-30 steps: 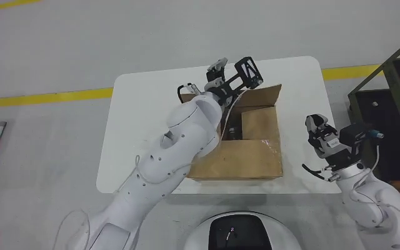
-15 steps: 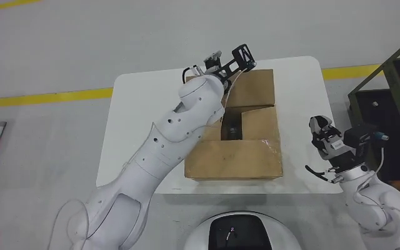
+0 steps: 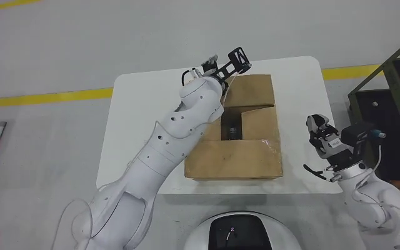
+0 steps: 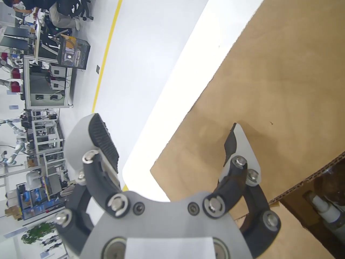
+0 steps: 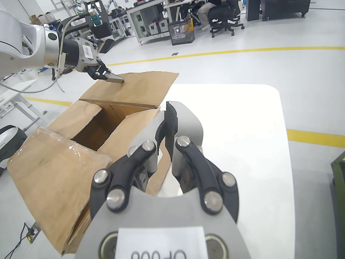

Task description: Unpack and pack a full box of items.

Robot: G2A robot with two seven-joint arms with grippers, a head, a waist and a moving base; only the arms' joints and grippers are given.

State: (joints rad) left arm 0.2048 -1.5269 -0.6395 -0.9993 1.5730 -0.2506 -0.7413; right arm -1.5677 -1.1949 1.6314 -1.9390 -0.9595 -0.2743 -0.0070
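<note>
Top view straight down; both wrist views low and oblique, sharing the box (image 3: 237, 159)

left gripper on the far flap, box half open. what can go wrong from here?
1. Left gripper is open, one finger on the far flap: it may slip off.
2. Nothing grips the box; right gripper is shut, off to its side, so a push may slide it.
3. Left arm crosses the box's left side, beside the opening, and may bump the box.
</note>
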